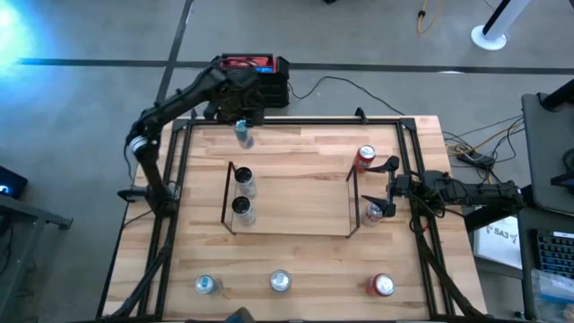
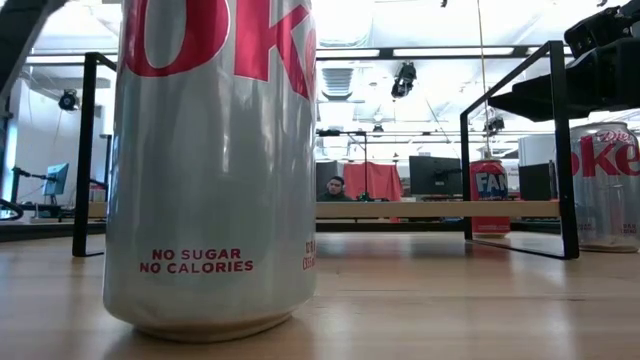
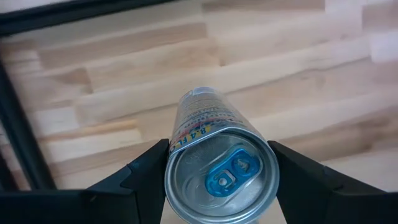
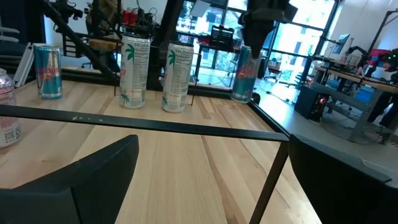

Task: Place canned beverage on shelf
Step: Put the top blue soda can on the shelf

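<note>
Your left gripper [image 1: 240,128] is clamped on the slim silver can with the blue tab [image 3: 219,171], held upright at the table's far edge, so the low black-framed, wood-decked shelf [image 1: 296,202] lies toward the table's middle.

Pale butcher-block wood table [image 1: 296,256] looked smooth w/ a satin finish, visible grain. Low rack shelf [image 1: 291,202]: thin matt black metal end frames, light wood deck. Slim blue-topped aluminium can [image 3: 221,171] was shiny, brushed metal lid, held in left gripper [image 3: 221,180] w/ matt black plastic fingers. Big silver Diet Coke can [image 2: 210,165] was glossy metal.
</note>
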You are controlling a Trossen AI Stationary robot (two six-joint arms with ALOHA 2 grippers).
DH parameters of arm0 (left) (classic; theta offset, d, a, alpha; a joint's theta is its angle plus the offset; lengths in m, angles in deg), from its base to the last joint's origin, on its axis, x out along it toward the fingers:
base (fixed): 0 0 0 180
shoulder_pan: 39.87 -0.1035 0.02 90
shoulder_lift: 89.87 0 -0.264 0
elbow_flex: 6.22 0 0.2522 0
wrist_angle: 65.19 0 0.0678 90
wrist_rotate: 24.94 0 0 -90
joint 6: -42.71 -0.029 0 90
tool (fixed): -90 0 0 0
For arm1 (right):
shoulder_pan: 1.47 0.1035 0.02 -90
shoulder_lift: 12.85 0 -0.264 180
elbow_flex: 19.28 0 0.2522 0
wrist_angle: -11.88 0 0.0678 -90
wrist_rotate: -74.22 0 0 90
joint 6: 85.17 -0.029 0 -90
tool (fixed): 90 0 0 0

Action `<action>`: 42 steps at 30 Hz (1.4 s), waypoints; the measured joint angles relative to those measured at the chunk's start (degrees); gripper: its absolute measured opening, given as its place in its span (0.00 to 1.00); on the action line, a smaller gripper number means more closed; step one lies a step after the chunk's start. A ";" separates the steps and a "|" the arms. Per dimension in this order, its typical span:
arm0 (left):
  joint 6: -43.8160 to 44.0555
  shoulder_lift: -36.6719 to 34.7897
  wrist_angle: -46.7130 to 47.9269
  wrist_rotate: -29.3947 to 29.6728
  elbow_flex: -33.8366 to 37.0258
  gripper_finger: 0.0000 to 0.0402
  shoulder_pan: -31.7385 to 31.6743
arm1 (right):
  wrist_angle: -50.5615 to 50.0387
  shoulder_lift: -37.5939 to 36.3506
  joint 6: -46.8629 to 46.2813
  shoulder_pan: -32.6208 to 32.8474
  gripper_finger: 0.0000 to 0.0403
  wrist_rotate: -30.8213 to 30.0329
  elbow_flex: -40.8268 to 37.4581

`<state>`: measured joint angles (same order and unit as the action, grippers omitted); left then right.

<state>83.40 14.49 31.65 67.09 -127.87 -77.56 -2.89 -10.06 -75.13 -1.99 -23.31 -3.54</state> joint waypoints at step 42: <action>20.30 6.39 -1.73 1.85 -7.15 0.58 28.35 | 0.02 -0.01 0.02 -0.01 0.99 0.00 0.00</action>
<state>103.69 20.89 29.92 68.94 -135.02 -49.21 -2.87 -10.07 -75.11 -2.00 -23.31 -3.54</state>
